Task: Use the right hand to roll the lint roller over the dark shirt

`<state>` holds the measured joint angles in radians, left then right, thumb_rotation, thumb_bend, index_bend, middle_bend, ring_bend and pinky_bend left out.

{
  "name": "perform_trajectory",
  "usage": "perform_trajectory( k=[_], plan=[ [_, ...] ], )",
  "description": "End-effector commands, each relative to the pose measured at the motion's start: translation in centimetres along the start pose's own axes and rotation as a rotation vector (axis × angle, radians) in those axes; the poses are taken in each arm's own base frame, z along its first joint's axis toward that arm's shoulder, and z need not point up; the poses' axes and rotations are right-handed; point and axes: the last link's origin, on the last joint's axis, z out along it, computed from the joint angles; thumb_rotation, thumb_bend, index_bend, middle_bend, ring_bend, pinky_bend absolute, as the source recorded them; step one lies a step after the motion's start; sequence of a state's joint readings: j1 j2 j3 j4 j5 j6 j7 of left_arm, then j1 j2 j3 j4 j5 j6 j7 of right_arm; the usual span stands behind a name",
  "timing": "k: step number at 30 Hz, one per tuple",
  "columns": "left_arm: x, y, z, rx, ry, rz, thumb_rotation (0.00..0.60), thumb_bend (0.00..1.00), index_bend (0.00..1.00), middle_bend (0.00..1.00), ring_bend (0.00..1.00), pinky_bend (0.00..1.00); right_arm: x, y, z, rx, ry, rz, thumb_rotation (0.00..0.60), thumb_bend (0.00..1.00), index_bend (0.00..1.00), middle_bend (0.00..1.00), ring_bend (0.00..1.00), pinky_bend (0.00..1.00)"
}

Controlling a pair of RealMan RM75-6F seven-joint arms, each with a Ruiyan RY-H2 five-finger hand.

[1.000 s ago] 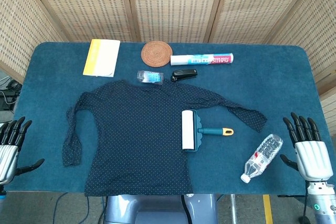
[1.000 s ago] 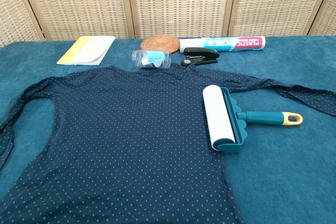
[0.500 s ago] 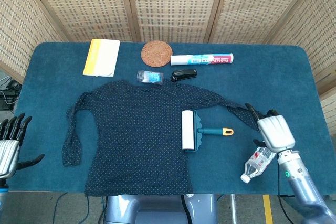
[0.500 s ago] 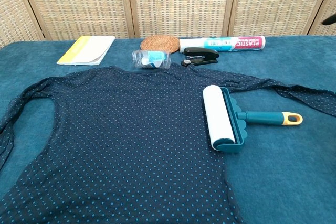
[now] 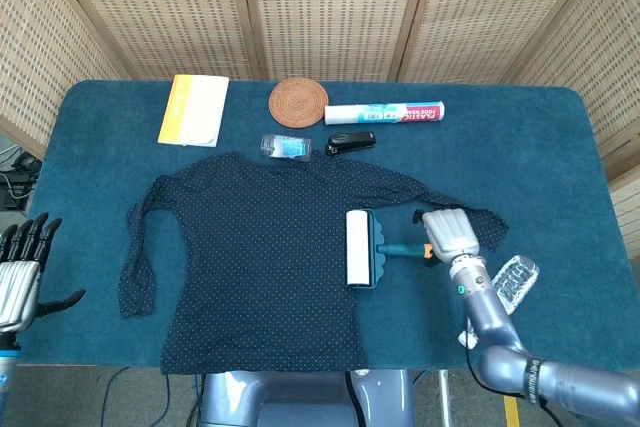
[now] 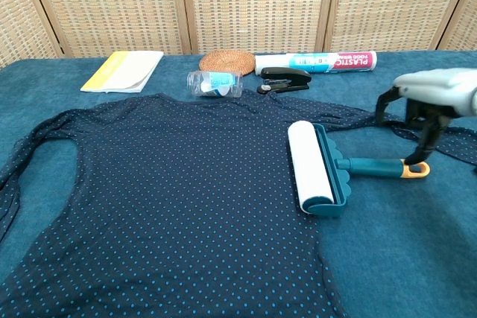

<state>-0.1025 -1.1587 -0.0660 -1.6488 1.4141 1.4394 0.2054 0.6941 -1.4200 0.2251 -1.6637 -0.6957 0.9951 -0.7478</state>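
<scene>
- lint roller (image 6: 322,169) lies on the right edge of the dark shirt (image 5: 265,257), white drum on the fabric, teal handle pointing right onto the blue bench (image 5: 520,147), yellow loop at its end.
- right hand (image 6: 425,106) hovers just over the handle's yellow end, fingers spread and pointing down, holding nothing; one fingertip looks to touch the loop, though contact is hard to confirm.
- left hand (image 5: 20,267) sits off the bench's left edge, fingers apart, empty.
- risk: closing only on the loop end would likely give a weak hold, so the drum could swivel or drag.
- risk: the shirt sleeve lies just behind the hand; fingers might catch it and bunch the fabric.
- risk: a clear water bottle (image 5: 512,282) lies near the right forearm and could get knocked.
</scene>
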Motion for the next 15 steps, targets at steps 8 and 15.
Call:
perform_trajectory(
  k=[8, 15],
  plan=[
    [-0.2, 0.1, 0.1, -0.002, -0.007, 0.002, 0.600, 0.00, 0.00, 0.00, 0.00, 0.00, -1.7, -2.8, 1.5, -0.008, -0.008, -0.029, 0.600, 0.30, 0.42, 1.00, 1.00, 1.00],
    [-0.1, 0.1, 0.0, -0.006, -0.005, -0.001, 0.600, 0.00, 0.00, 0.00, 0.00, 0.00, -2.3, -3.8, 1.8, -0.014, -0.016, -0.038, 0.600, 0.35, 0.44, 1.00, 1.00, 1.00]
  ],
)
